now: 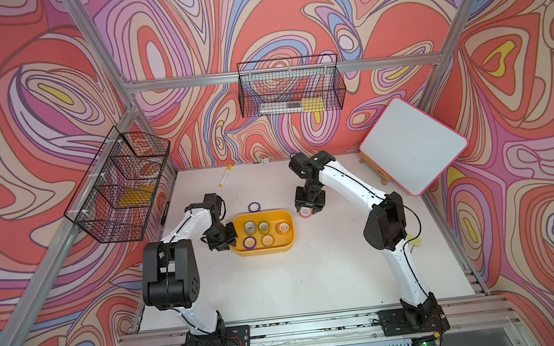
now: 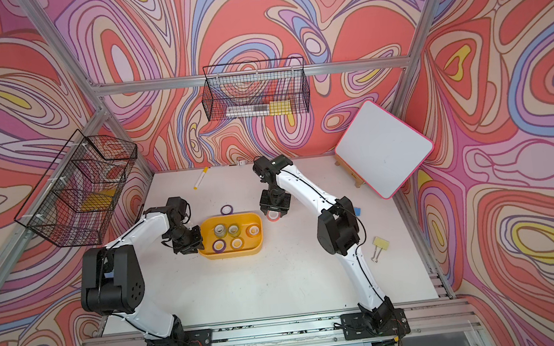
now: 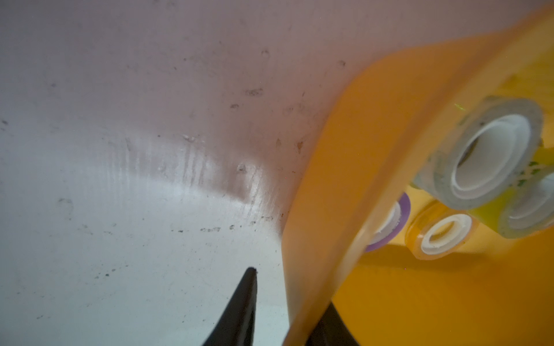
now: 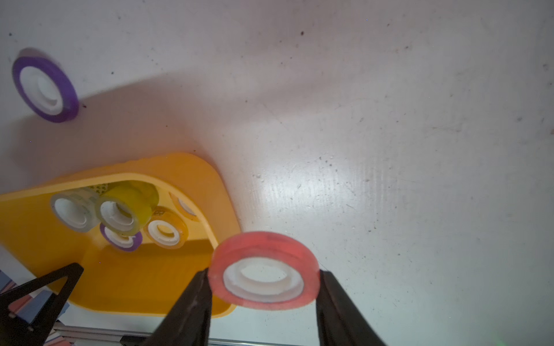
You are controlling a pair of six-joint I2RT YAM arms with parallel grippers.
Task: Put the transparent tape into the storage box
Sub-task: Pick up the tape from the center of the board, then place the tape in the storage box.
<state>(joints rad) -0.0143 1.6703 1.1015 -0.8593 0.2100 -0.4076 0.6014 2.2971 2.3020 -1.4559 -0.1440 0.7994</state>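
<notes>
My right gripper [image 4: 263, 272] is shut on a see-through red tape roll [image 4: 263, 243], one finger on each side of it. In both top views this roll [image 1: 305, 213] [image 2: 273, 216] hangs under the gripper [image 1: 310, 208] just off the far right corner of the storage box [image 1: 262, 250], outside it. The yellow-orange box [image 4: 192, 167] holds several tape rolls. My left gripper [image 3: 290, 287] is shut on the left wall of the box [image 3: 344, 179], one finger outside it and one inside; it shows at the box's left end [image 1: 228, 241].
A purple tape roll [image 1: 254, 207] lies on the table just behind the box. Further back lie a marker [image 1: 225, 175] and a leaning whiteboard [image 1: 413, 145]. Wire baskets [image 1: 121, 185] [image 1: 290, 87] hang on the walls. A yellow binder clip [image 2: 379, 245] lies by the right arm.
</notes>
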